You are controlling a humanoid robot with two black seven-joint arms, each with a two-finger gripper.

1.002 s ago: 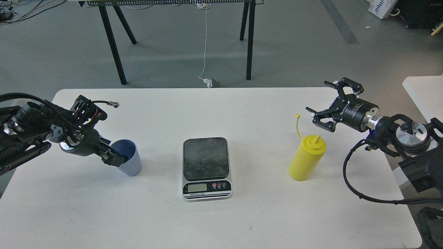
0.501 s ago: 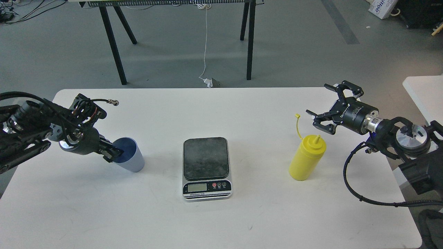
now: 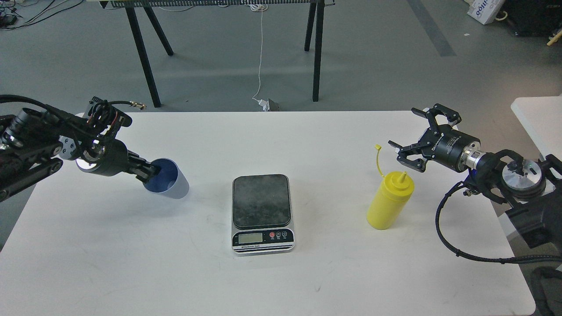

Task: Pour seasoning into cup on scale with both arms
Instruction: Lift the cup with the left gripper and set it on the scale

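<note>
Since approx 1 s ago my left gripper (image 3: 151, 172) has lifted the small light-blue tapered plastic cup (image 3: 169, 183) off the white table (image 3: 131, 254) and carried it up and a bit to the right; cup now leans only a little, mouth facing up, dark-blue inside showing. Left fingers pinch the cup's rim, one finger inside the mouth. Cup is still well left of the flat rectangular kitchen scale (image 3: 262, 213) w/ dark grey plate, silver front, small LCD and round buttons, which sits centre of table, plate bare.

Right gripper (image 3: 417, 138) has shifted only slightly, fingers spread wide, holding nothing. It hovers just right of and a little beyond the yellow plastic squeeze bottle (image 3: 390, 201), apart from it. Bottle stands upright on the right part of the table, pointed nozzle up, small cap hanging on its thin yellow tether (image 3: 377, 159) sticking up at left of nozzle. Bottle hasn't moved, nor has the scale.

Far side, beyond table: black trestle legs (image 3: 142, 52) on grey floor, white cable (image 3: 260, 66) dangling down to a plug.
</note>
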